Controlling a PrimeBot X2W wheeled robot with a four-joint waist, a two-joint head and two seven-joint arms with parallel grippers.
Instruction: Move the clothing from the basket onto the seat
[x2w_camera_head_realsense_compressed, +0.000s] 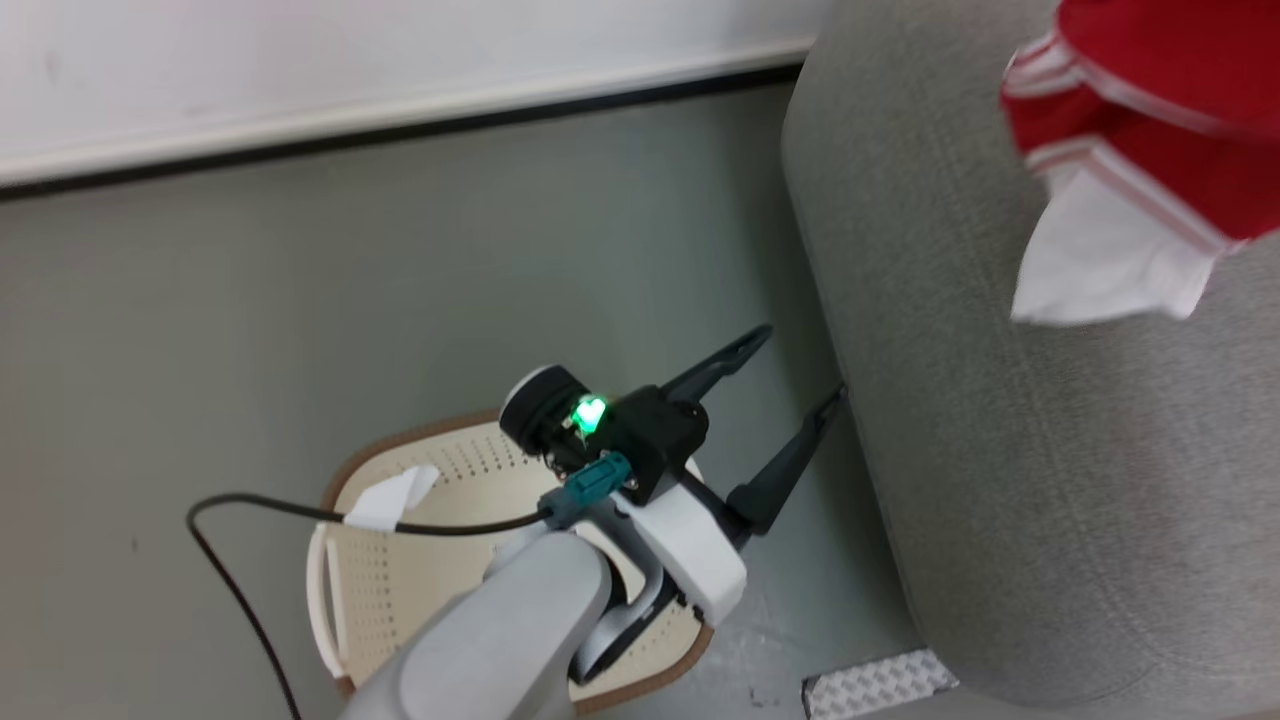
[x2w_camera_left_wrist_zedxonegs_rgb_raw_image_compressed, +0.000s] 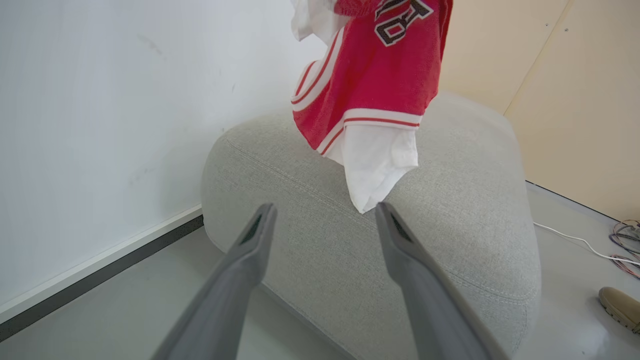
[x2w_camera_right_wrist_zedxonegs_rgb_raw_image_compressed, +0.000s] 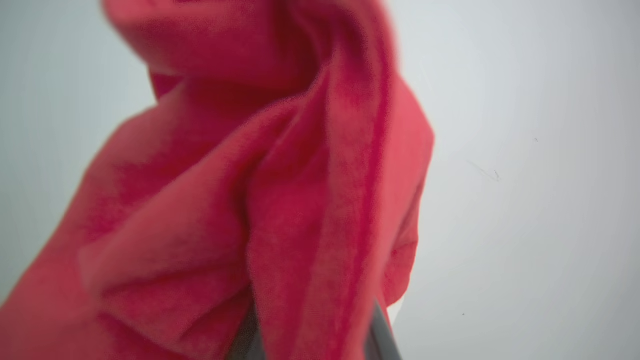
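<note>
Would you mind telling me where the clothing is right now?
The clothing hangs at the head view's upper right, over the seat, away from the basket at lower left. The right gripper holds it bunched.

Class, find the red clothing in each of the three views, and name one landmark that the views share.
Head view: clothing in the upper right corner, over the sofa.
Left wrist view: clothing at top centre, hanging above the sofa.
Right wrist view: clothing close up, blurred, across left and centre.
Shared landmark: the sofa, in the head and left wrist views.
</note>
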